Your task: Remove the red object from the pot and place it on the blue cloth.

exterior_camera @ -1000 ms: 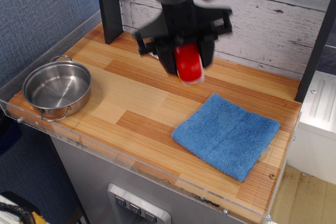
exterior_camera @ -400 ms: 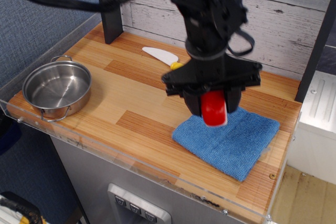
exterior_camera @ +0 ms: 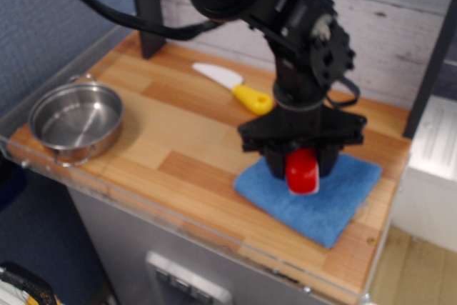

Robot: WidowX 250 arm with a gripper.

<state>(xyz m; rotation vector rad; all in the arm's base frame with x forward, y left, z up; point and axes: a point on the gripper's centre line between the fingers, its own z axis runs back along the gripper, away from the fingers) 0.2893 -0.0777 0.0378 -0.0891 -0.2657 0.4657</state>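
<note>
Arm reaches in from upper left, wrist bent to point straight down. Gripper [exterior_camera: 302, 171] low at right, jaws closed on the red object [exterior_camera: 301, 171]. Frame slightly motion-blurred.

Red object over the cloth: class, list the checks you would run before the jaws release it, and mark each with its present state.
1. Red object out of the pot: ok; the pot looks empty.
2. Gripper shut on it: ok.
3. Red object above the cloth, not the bare wood: ok.
4. Red object resting on the cloth: cannot tell; the picture is blurred.
5. Knife lies apart from the cloth: ok.
</note>
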